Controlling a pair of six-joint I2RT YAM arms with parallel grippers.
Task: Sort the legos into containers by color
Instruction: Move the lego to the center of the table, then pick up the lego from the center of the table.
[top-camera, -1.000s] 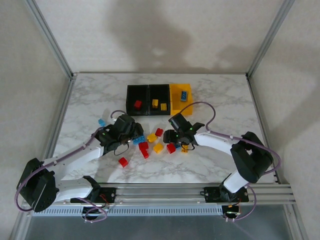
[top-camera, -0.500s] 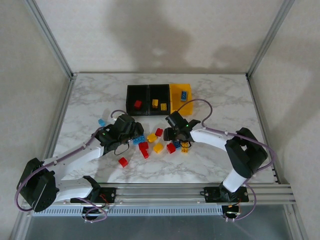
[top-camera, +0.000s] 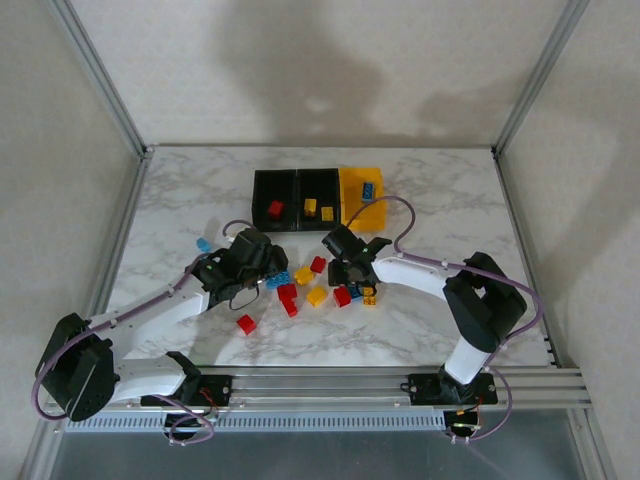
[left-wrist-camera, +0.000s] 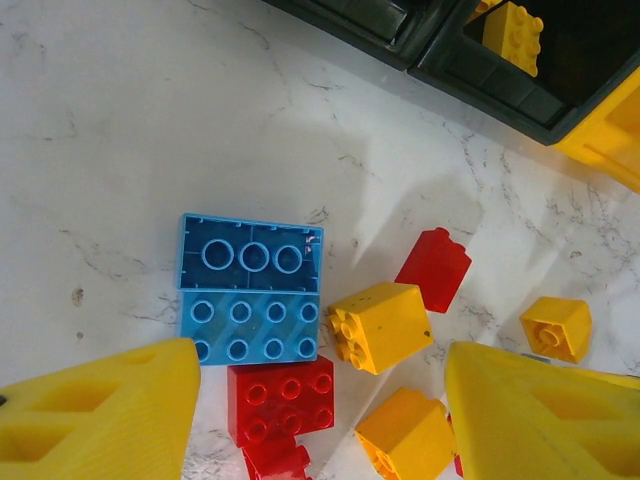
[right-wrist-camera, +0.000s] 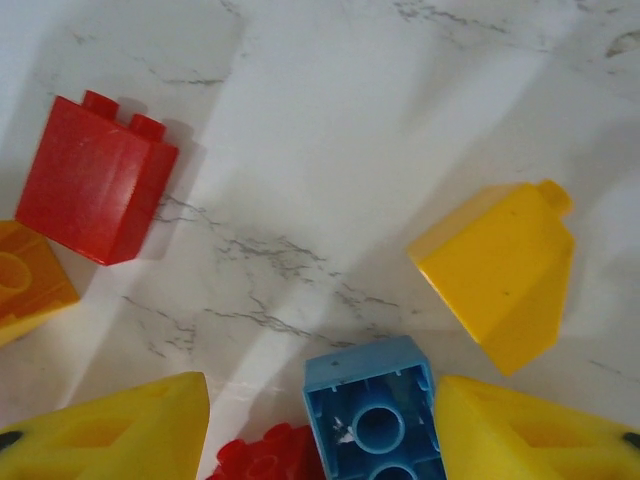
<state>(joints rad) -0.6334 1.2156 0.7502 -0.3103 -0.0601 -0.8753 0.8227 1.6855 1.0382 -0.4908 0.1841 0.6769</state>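
1. The legos (top-camera: 310, 285) lie scattered mid-tabletop (top-camera: 180, 190), near the containers (top-camera: 298, 200). One red, two yellow and one blue brick are already in the bins.
2. My left fingers (left-wrist-camera: 100, 410) stand wide and empty over a flat blue brick (left-wrist-camera: 250, 290) and a red brick (left-wrist-camera: 280, 400).
3. My right fingers (right-wrist-camera: 520, 430) stand apart either side of a small blue brick (right-wrist-camera: 370, 410), not clamped on it.

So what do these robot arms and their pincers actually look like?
The left arm and right arm match: white shells, black joints, and a thin purple cable looping off each. The left gripper and right gripper have chunky bright yellow wedge-shaped fingers.
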